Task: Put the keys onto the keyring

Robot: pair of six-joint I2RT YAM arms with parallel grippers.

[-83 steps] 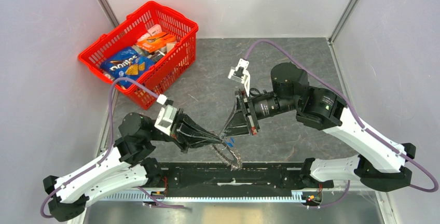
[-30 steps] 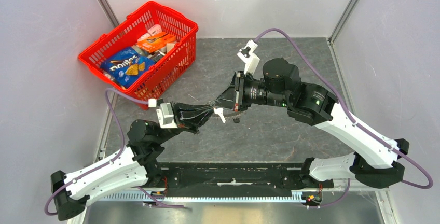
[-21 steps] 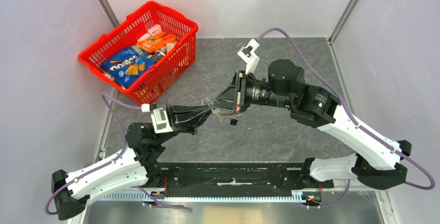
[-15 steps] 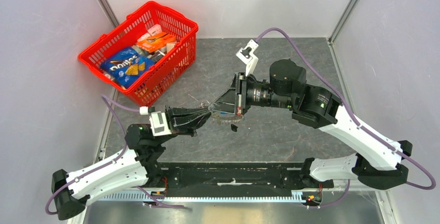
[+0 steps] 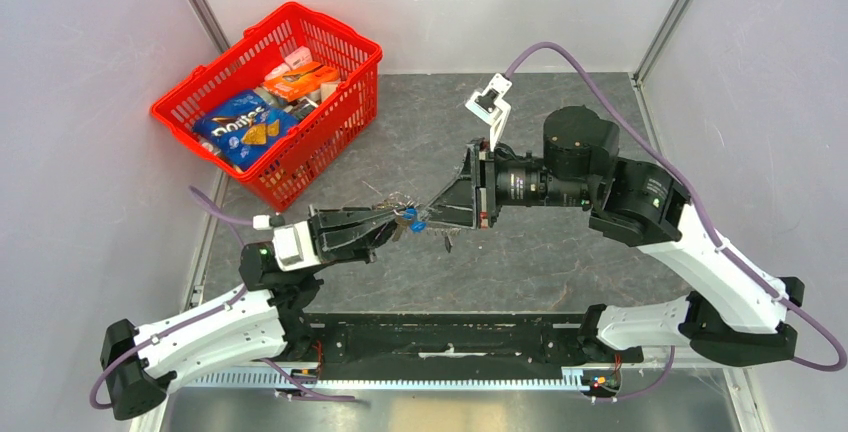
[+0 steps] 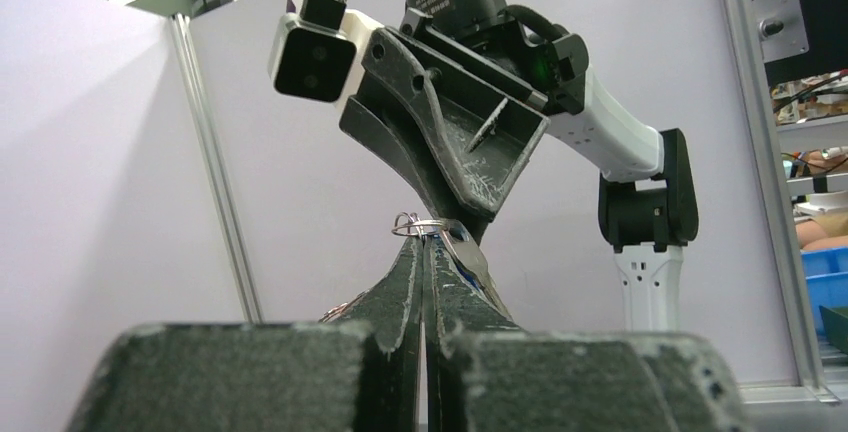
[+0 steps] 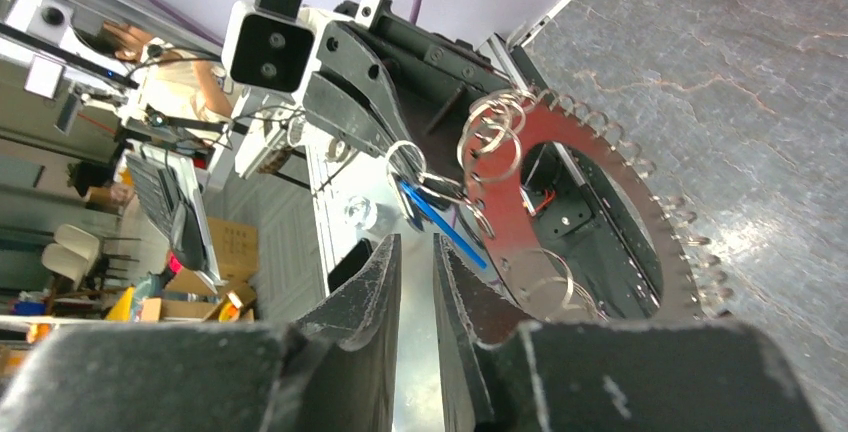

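The right gripper (image 7: 415,244) has just opened slightly and drawn back right, empty, leaving the keys (image 7: 505,212) mid-air in the clamped left gripper (image 6: 422,244), the blue key (image 7: 442,220) perhaps now on.

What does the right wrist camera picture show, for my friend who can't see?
The left fingers hold a reddish-brown loop edged with small wire rings and a blue key, above the grey table. The right fingers, slightly apart and empty, point at them.
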